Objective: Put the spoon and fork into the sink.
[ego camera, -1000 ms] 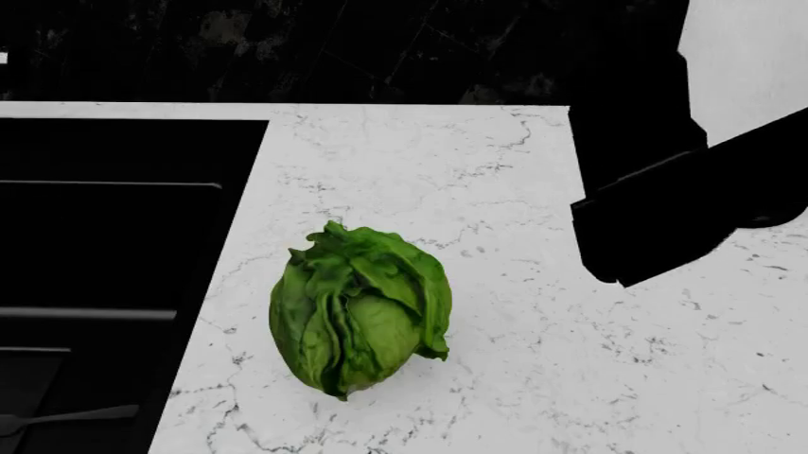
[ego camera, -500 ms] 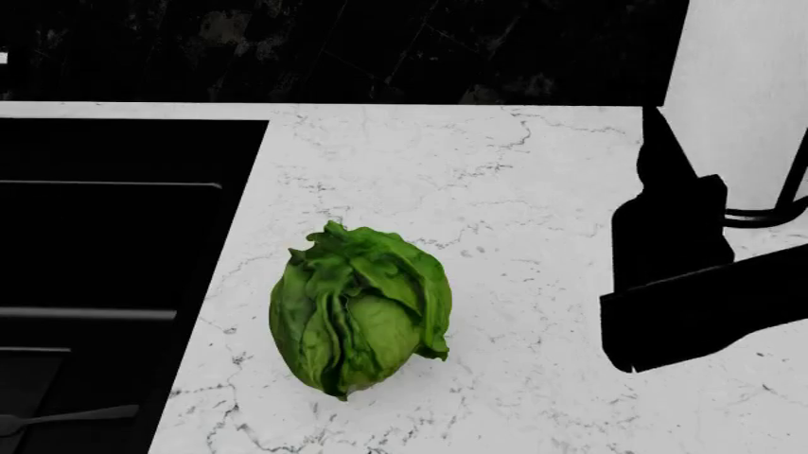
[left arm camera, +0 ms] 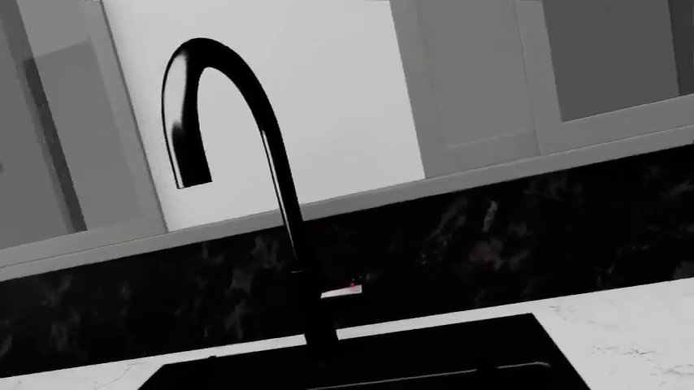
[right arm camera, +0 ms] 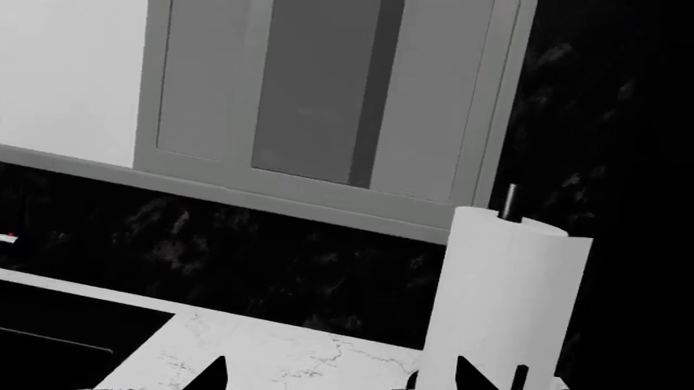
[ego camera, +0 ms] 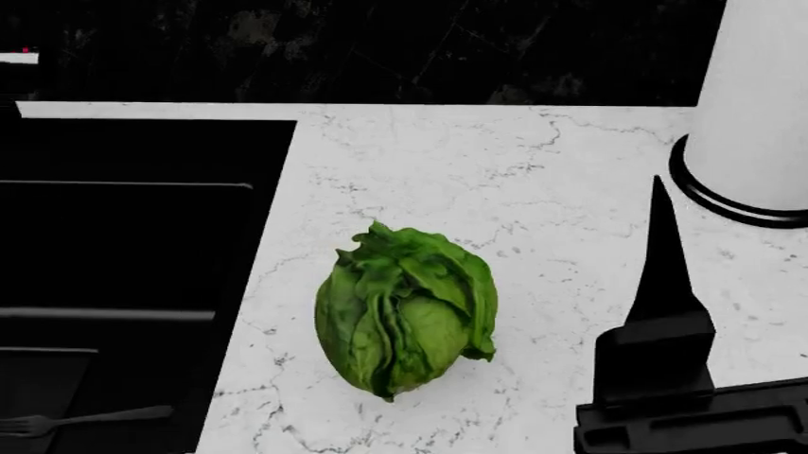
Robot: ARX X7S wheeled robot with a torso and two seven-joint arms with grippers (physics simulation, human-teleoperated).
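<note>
Lettuce [ego camera: 407,320], a green head, lies on the white marble table [ego camera: 531,189], just beside the sink's right edge. The sink [ego camera: 120,255], a deep black basin, takes up the left of the head view; its curved black faucet [left arm camera: 255,162] rises at the back rim, seen in the left wrist view against a dark backsplash and grey cabinet doors. The fork [ego camera: 82,419] lies inside the sink near its front, tines pointing away from the lettuce. The spoon cannot be found in any view. A white paper towel roll [ego camera: 758,104] stands upright on a black base at the table's far right. The right end effector [right arm camera: 338,375] is spread, its two dark tips well apart and holding nothing; in the head view it sits low at the right over the table. The left end effector is spread too, its two dark tips just showing, well apart, at the bottom of the left wrist view.
</note>
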